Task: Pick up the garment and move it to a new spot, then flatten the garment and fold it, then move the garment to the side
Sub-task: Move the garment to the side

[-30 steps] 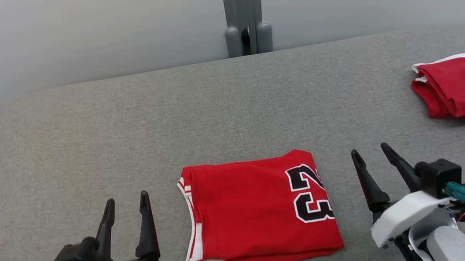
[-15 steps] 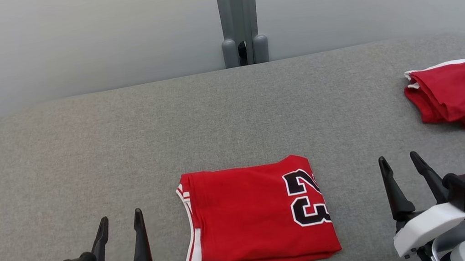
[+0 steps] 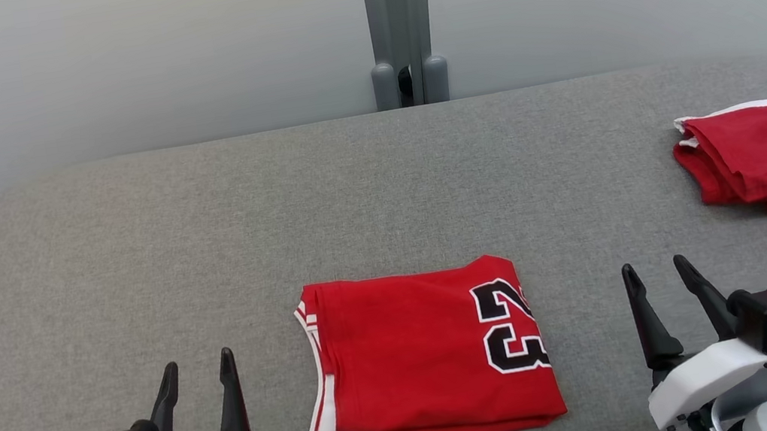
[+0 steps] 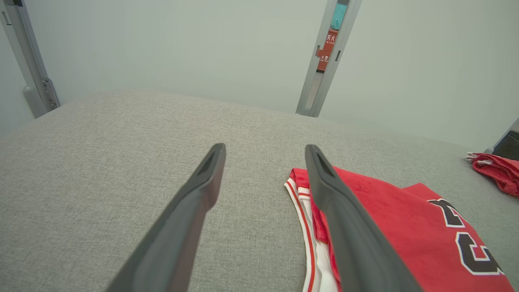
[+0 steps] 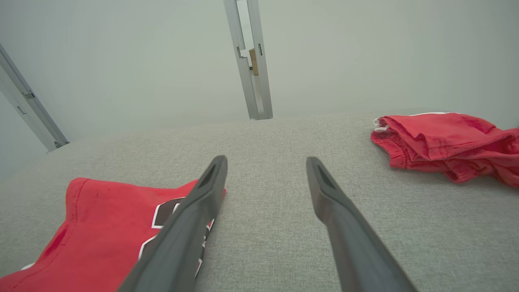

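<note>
A red garment (image 3: 413, 363), a jersey with a black "23", lies folded flat at the front middle of the grey table (image 3: 204, 235). My left gripper (image 3: 196, 361) stands open to its left, apart from the cloth. My right gripper (image 3: 653, 266) stands open to its right, also apart. In the left wrist view the open left gripper (image 4: 264, 150) has the jersey's (image 4: 389, 219) white-trimmed edge just beyond its right finger. In the right wrist view the jersey (image 5: 93, 235) lies left of the open right gripper (image 5: 266, 160). Nothing is between either pair of fingers.
A second red garment (image 3: 763, 159) with white trim lies loosely bundled near the table's right edge, and is seen as a red bundle (image 5: 442, 138) in the right wrist view. A grey post (image 3: 400, 23) stands behind the table against a pale wall.
The head camera shifted slightly. Both grippers drew back toward me, and the right one also moved to the right, away from the jersey. The jersey lies as before.
</note>
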Controlling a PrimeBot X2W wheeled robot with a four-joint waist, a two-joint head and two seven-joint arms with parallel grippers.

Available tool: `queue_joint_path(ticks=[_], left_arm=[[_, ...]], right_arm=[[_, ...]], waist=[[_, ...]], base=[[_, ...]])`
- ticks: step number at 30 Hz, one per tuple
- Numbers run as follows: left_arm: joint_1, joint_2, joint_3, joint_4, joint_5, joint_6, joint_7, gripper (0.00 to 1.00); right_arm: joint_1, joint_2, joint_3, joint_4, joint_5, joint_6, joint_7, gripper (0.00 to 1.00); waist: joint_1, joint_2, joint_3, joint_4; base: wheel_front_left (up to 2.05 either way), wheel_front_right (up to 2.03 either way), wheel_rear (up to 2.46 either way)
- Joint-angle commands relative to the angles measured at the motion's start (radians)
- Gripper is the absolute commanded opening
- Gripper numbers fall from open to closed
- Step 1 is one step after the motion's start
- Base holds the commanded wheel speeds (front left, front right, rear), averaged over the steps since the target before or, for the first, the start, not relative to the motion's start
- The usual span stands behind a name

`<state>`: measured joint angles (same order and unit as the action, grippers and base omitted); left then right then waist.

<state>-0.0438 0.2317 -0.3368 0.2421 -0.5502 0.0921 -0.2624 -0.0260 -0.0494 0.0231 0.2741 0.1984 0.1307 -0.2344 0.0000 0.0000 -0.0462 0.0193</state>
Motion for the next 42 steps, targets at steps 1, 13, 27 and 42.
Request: queue_joint_path(ticks=[1, 13, 27, 42], left_arm=[[0.01, -0.003, 0.005, 0.002, 0.011, -0.006, -0.003, 1.0], [-0.014, 0.0, 0.021, 0.012, 0.029, -0.015, -0.003, 1.0], [-0.026, 0.009, 0.042, -0.023, 0.032, -0.014, -0.002, 1.0], [-0.03, -0.003, 0.066, -0.036, 0.042, -0.02, -0.002, 1.0]], right_arm=[[0.006, -0.003, -0.001, -0.002, -0.011, 0.0, 0.006, 1.0], [-0.059, -0.002, 0.037, 0.048, 0.049, 0.0, 0.116, 1.0], [-0.2, -0.003, 0.011, 0.243, 0.046, 0.0, 0.378, 1.0], [-0.225, -0.001, 0.041, 0.333, 0.07, 0.0, 0.451, 0.0]], waist=[[0.0, 0.0, 0.001, 0.003], [0.0, 0.0, 0.025, 0.064], [0.0, 0.0, 0.091, 0.203], [0.0, 0.0, 0.121, 0.219]], base=[[0.0, 0.0, 0.0], [0.0, 0.0, 0.0], [0.0, 0.0, 0.0], [0.0, 0.0, 0.0]])
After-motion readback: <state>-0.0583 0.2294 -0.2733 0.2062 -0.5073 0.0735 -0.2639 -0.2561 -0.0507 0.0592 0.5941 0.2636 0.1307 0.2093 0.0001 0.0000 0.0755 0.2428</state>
